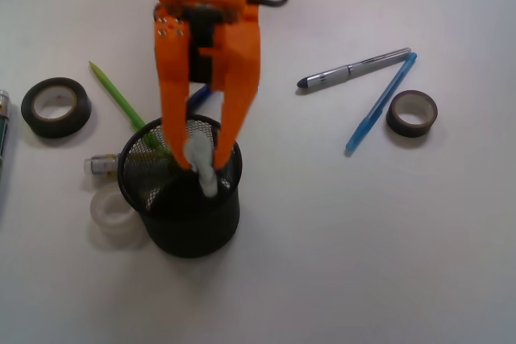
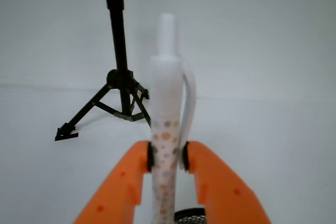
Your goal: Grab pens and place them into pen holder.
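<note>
My orange gripper (image 1: pixel 201 160) hangs over the mouth of the black mesh pen holder (image 1: pixel 192 227), shut on a white pen (image 1: pixel 208 179) whose lower end dips inside the rim. In the wrist view the gripper (image 2: pixel 167 157) pinches the dotted white pen (image 2: pixel 167 87) upright between both pads, with the holder's rim (image 2: pixel 189 216) just below. A lime green pen (image 1: pixel 117 98) lies behind the holder on its left. A dark blue pen (image 1: pixel 200 96) peeks out behind the fingers. A silver-grey pen (image 1: pixel 355 70) and a light blue pen (image 1: pixel 380 105) lie to the right.
Dark tape rolls sit at the left (image 1: pixel 56 106) and the right (image 1: pixel 412 113). A clear tape roll (image 1: pixel 113 211) and a short stubby tube (image 1: pixel 101 165) lie against the holder's left side. A black tripod (image 2: pixel 118 77) stands beyond in the wrist view.
</note>
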Tool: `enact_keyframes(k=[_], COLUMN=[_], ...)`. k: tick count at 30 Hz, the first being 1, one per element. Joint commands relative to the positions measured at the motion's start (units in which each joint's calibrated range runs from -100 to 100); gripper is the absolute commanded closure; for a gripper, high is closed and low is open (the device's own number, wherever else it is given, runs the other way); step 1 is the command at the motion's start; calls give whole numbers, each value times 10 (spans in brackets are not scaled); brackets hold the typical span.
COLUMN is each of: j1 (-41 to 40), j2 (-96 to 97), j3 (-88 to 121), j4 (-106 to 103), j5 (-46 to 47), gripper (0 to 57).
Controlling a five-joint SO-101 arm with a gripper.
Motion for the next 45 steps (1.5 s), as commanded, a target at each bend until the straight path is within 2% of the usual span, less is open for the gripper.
enact_keyframes(k=[1, 3, 6, 12, 18, 23, 25, 31, 37, 45], j1=[5, 6, 6, 22, 58, 112, 130, 152, 152, 152], j2=[-3, -5, -7, -130, -318, -387, -386, -293, -181, -97], j3=[4, 26, 33, 54, 131, 220, 252, 290, 247, 180], j4=[-10, -11, -11, 68, 377, 575, 641, 647, 649, 662], j5=[7, 6, 8, 108, 172, 192, 188, 193, 232, 239], gripper=[461, 383, 323, 319, 319, 319, 317, 318, 317, 317])
